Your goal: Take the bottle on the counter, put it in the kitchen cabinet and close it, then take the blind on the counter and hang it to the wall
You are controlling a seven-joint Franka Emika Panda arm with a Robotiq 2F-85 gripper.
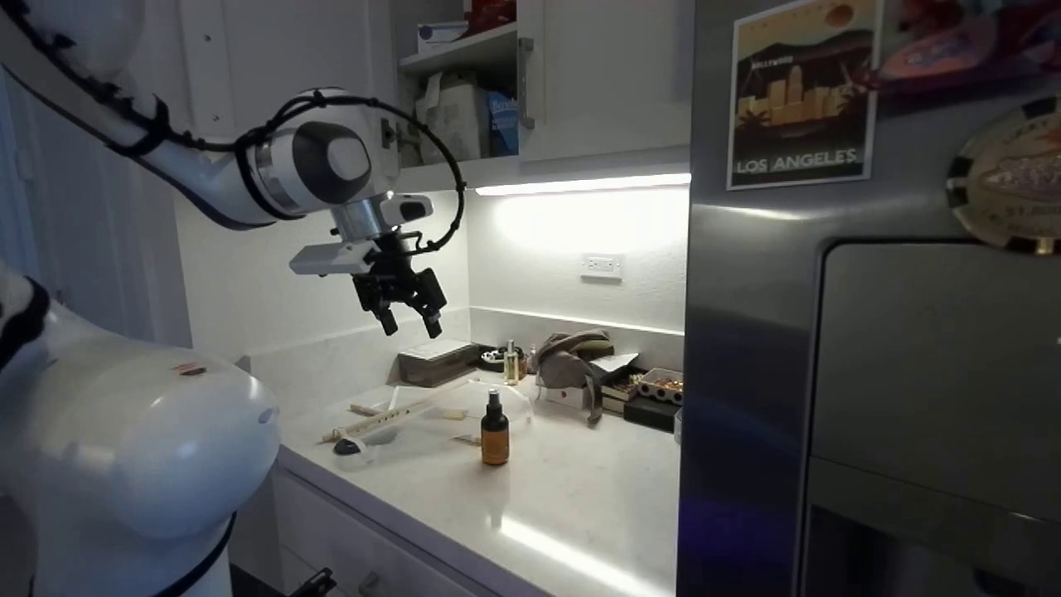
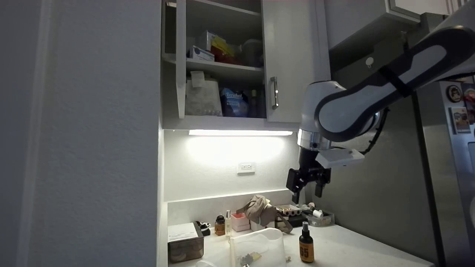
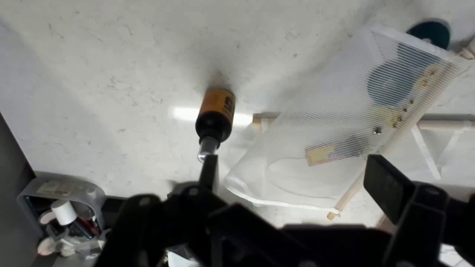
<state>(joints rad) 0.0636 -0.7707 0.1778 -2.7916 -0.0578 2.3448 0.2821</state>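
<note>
hovering: pincer (image 1: pixel 411 325), jaws spread | blind (image 3: pixel 326 128) beside bottle (image 1: pixel 495 437) | taupe fabric (image 2: pixel 259 210), clear bin (image 2: pixel 326 222) behind

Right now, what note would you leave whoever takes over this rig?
Gripper: open, nothing held, above the counter.
Bottle: upright on the counter, beside the blind.
Blind: lying loose on the counter.
Cabinet: one door standing open.
Done: none of the task's steps.
Left: bottle into cabinet, close it, then hang blind on the wall.

My gripper (image 1: pixel 411 324): black, fingers (image 3: pixel 386 187) apart, pointing down; my wrist (image 1: pixel 360 220): just above the gripper; my forearm (image 1: pixel 203 174): white, sloping down toward it.
</note>
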